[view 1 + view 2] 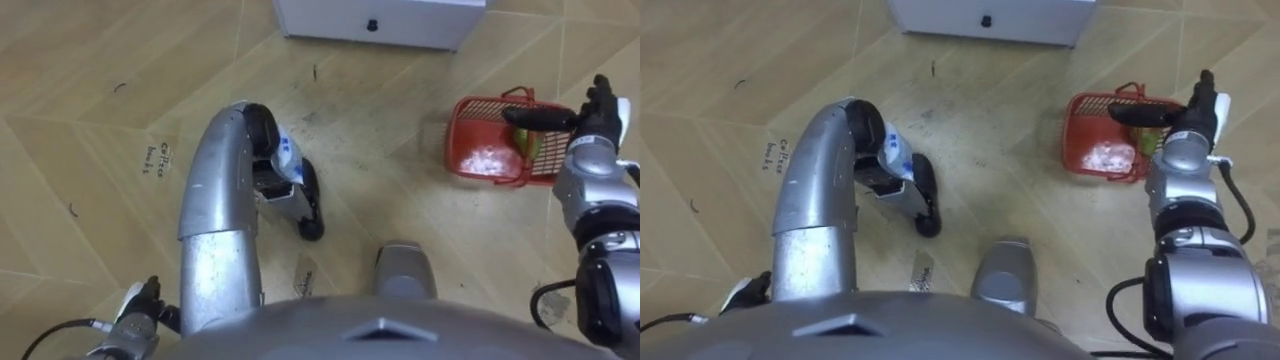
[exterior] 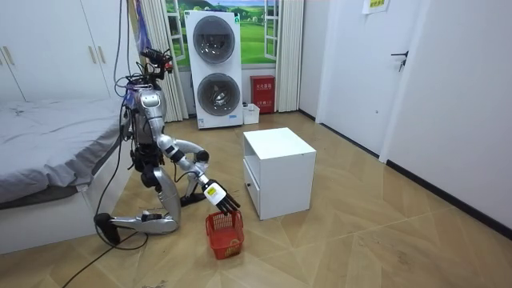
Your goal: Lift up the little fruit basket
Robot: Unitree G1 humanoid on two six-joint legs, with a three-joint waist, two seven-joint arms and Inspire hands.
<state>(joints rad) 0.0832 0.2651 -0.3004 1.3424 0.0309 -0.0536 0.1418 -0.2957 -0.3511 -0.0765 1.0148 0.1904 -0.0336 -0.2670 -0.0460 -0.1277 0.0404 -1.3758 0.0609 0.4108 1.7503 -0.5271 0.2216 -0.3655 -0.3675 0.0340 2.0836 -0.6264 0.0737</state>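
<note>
Room view: robot kneels on the wooden floor [image 2: 376, 240] between a grey bed [image 2: 48, 136] and a white cube cabinet [image 2: 278, 172]. Eye views: red plastic mesh fruit basket [image 1: 461, 135] on the floor, right hand [image 1: 598, 120] straight-fingered at its red handle [image 1: 535, 118]; left hand [image 1: 138, 308] low, state unclear

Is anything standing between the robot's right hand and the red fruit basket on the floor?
Nothing visible does. The open right hand hangs directly over the basket. The white cabinet stands apart from the basket, beyond it on the floor.
</note>
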